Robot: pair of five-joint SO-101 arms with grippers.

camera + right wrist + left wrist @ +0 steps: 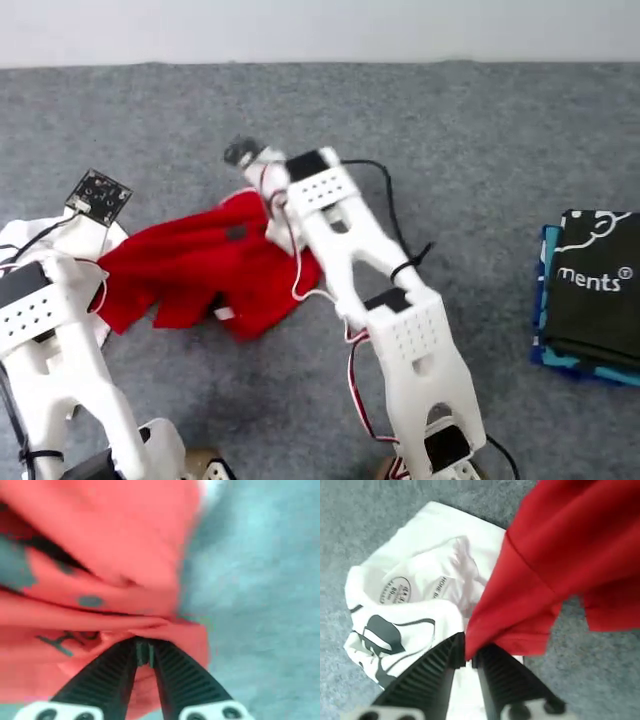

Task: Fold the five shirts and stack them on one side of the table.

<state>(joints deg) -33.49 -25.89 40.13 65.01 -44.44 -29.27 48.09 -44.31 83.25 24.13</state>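
- The left jaws are closed almost completely, pinching a corner of the crumpled red cotton shirt [570, 545] between their ribbed black pads.
- The right jaws are closed just as tight on a folded edge of the same red shirt [100, 540].
- In the high view the red shirt [190, 265] sits left of centre on the grey felt-covered table [480, 150]. It is bunched, not flat, and strung between the two arms.
- The relation I steer by is the shirt's long axis, which runs from the left edge of the frame up toward the upper centre. The left arm [50, 340] holds the left end and the right arm [400, 330] holds the upper-centre end, so each pair of jaws sits at one end of that line.
- My judgement is that pulling the two ends apart along that axis would spread the cloth for folding.
- A white shirt with black print [410, 580] lies unfolded directly under the left jaws, and the red corner hangs over it. It shows at the left edge of the high view [18, 238].
- The stack is at the right edge, well apart from the red shirt: a folded black shirt with white print [600, 300] on top of a folded blue shirt [600, 372]. The right arm is the nearer one.
- I count one red, one white, one black and at least one blue shirt. I cannot tell whether the pile hides another. There are two arms.
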